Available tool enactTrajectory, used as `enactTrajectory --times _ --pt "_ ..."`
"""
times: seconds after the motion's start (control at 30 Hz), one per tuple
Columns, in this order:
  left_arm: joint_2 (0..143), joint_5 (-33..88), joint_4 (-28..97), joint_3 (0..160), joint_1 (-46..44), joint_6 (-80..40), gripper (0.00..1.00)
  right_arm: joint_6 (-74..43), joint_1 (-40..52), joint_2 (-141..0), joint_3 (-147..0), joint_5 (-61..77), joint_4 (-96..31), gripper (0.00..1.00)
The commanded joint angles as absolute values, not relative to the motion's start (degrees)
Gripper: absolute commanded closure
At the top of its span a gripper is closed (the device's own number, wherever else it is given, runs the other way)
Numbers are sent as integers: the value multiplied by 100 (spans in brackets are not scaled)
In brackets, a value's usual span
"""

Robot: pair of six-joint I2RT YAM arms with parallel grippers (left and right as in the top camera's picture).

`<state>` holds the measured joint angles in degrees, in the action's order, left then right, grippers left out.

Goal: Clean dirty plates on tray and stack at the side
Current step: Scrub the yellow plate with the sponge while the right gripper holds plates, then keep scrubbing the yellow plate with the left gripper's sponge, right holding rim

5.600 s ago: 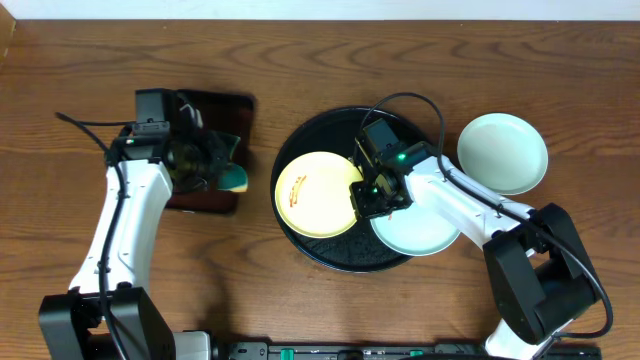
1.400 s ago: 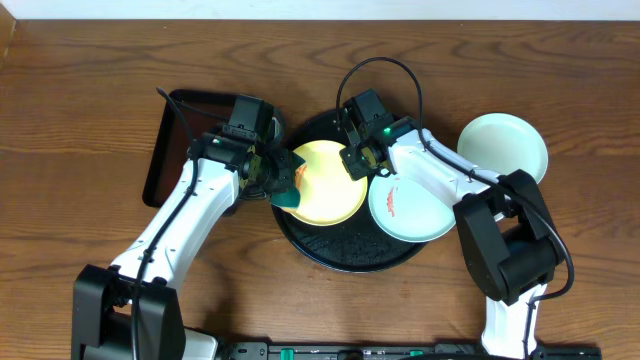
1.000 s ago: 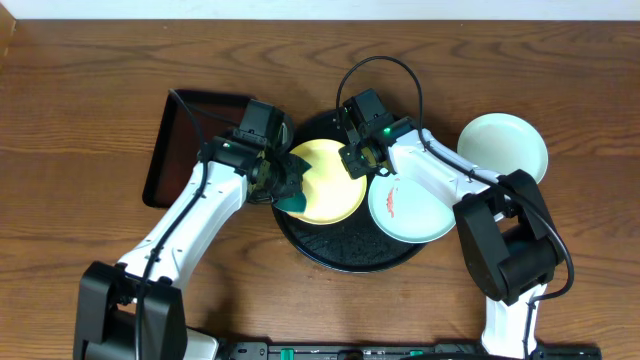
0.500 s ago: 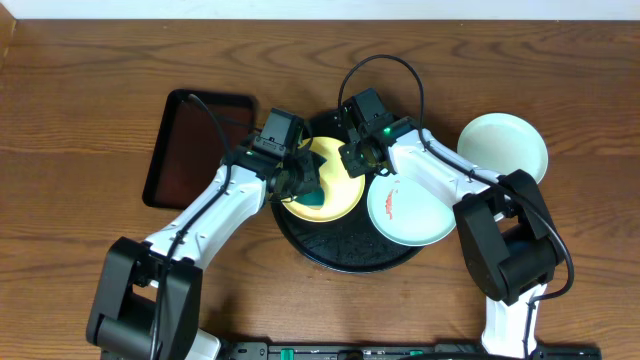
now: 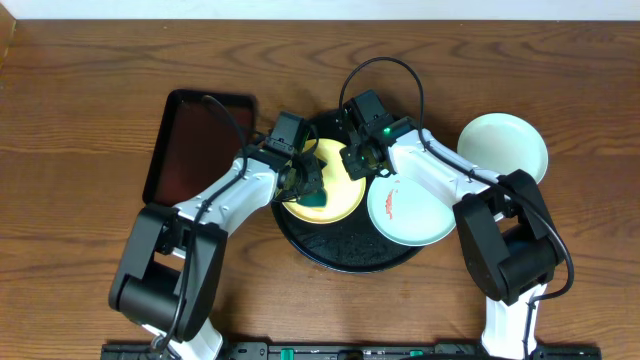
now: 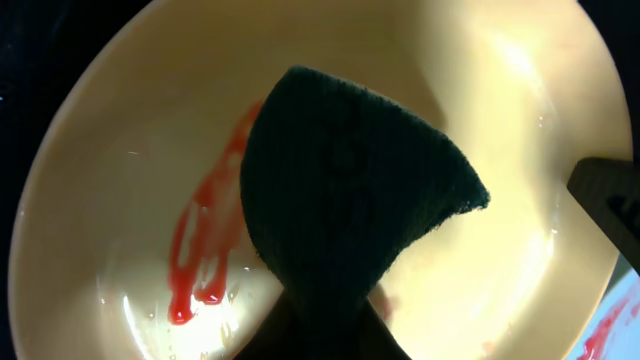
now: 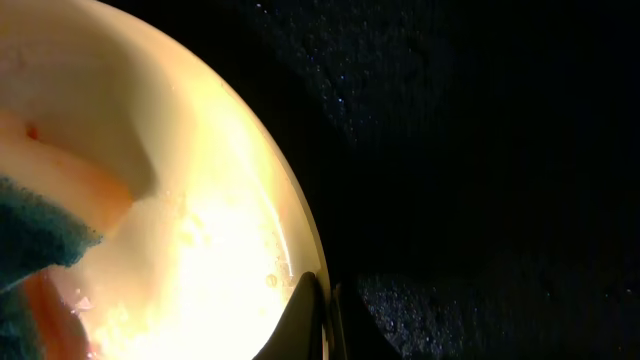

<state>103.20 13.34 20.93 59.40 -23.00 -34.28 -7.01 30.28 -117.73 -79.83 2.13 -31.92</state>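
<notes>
On the round black tray [image 5: 345,252] lies a yellow plate [image 5: 347,192] with a red smear [image 6: 205,250]. My left gripper [image 5: 310,188] is shut on a teal sponge [image 6: 350,200] that presses onto the plate's inside, just right of the smear. My right gripper [image 5: 354,166] is shut on the yellow plate's rim [image 7: 300,250], one finger inside and one outside. A pale plate [image 5: 410,212] with a red smear rests on the tray's right side. Another pale plate [image 5: 503,150] sits on the table to the right, with no smear showing.
A dark rectangular tray [image 5: 195,145] lies on the wooden table left of the round tray. The right arm's black cable [image 5: 385,68] loops above the tray. Both arms cross over the tray's left and upper parts.
My left arm has swung right from beside the rectangular tray, carrying the sponge onto the yellow plate. The right gripper has let go of the plate's rim and gripped it anew, farther up.
</notes>
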Motion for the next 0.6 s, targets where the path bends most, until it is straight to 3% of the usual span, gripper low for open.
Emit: enactTrajectory --times 0.0,0.2,0.57 --pt "10416 976 2091 5935 -2322 -3457 93 -698 3015 -11826 -8012 156 -3214 99" --pt "10392 -939 2381 5937 -2316 -3253 92 -652 3015 -11826 -8012 154 -3315 99" --pt "9531 -1765 2611 5964 -2307 -2871 93 -655 3015 -11826 -8012 156 -3319 99"
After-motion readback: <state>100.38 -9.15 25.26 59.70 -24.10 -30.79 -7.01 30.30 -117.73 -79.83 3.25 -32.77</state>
